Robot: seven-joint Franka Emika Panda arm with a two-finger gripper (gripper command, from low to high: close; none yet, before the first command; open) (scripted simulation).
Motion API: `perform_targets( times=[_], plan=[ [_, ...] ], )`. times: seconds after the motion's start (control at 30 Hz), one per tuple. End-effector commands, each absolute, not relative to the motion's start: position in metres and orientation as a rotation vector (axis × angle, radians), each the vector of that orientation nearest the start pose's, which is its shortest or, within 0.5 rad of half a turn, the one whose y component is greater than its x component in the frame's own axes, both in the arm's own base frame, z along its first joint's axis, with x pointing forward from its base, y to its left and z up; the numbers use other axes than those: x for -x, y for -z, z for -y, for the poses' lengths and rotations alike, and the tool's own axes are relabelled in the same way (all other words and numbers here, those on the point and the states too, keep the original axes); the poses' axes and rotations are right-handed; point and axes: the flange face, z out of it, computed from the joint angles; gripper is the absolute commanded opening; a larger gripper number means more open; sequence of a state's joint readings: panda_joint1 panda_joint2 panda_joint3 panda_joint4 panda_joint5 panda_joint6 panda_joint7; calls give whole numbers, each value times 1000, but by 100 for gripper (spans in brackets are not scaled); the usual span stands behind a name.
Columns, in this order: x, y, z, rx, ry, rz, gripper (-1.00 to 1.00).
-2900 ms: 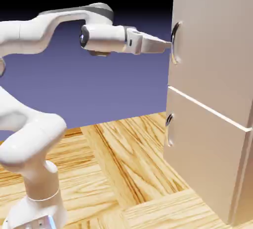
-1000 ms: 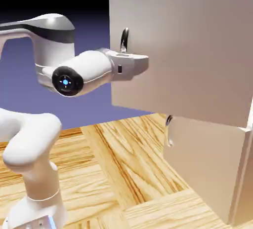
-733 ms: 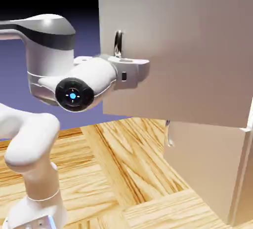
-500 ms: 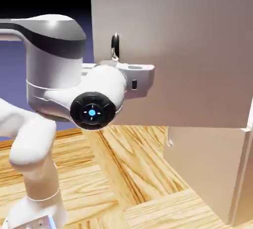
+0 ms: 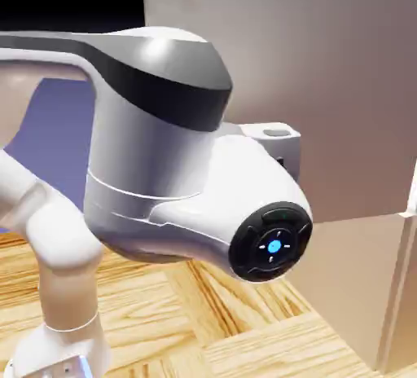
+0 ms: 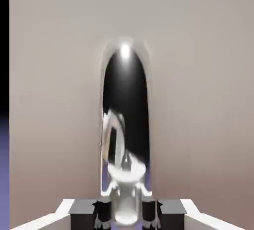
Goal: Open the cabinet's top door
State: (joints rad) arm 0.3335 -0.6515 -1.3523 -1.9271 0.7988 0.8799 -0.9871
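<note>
The tool (image 6: 126, 211) was clamped on the handle (image 6: 125, 125), the curved dark metal bar running up between its two grey fingers (image 6: 101, 213) in the hand view, with the flat beige panel of the top door (image 6: 198, 75) filling the picture behind it. In the exterior view the tool itself was hidden behind the arm's bulky wrist (image 5: 212, 197), which crowded the foreground; only a corner of the hand's housing showed against the door.

The top door (image 5: 326, 67) stood swung well out from the cabinet (image 5: 399, 287), its face turned broadly toward the camera and its free edge reaching over the wooden table (image 5: 244, 327) toward that table's near-left part. The lower panel stayed flush in the cabinet body.

By the look of it, the opening was largely accomplished; what remained was at most a little more swing and letting go of the handle.
</note>
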Motion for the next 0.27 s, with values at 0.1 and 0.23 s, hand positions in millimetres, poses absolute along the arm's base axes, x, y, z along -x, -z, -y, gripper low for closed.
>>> perform_targets(
  times=[0.1,0.23],
  plan=[
    [-185,-583,387,1519,689,544,-100],
    [-191,-583,408,1499,649,582,-100]
  ],
)
